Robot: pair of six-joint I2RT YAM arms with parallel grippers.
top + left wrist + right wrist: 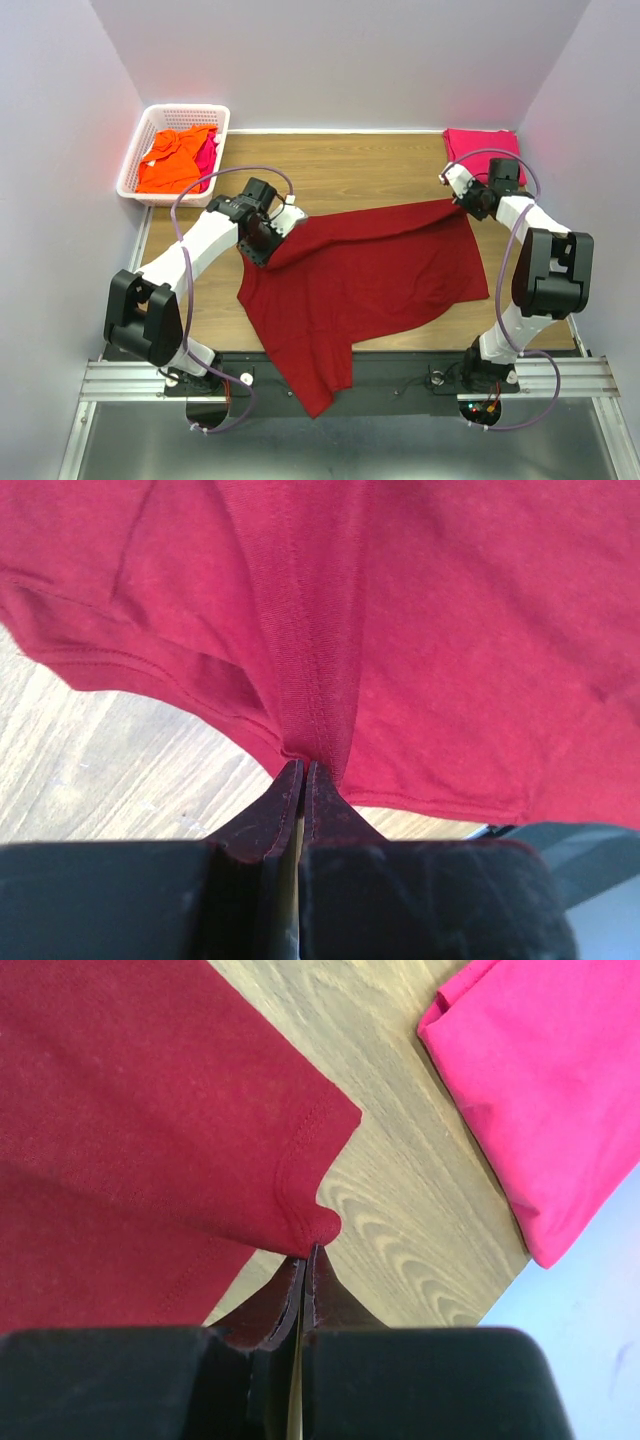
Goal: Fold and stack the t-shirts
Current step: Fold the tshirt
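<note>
White walls (340,60) are enclosing a wooden desk (340,165). Far left, a basket (186,109) is holding an orange t-shirt (172,165). Left fingers (272,815) are clamping the dark red t-shirt (370,270) spreading mid-desk; right fingers (272,1305) are pinching its corner near a folded pink t-shirt (480,142).

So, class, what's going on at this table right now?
A dark red t-shirt is held stretched over the table. The left gripper pinches its left side, the right gripper a corner at far right. A folded pink shirt lies in the far right corner; an orange shirt and another pink one sit in the white basket.
</note>
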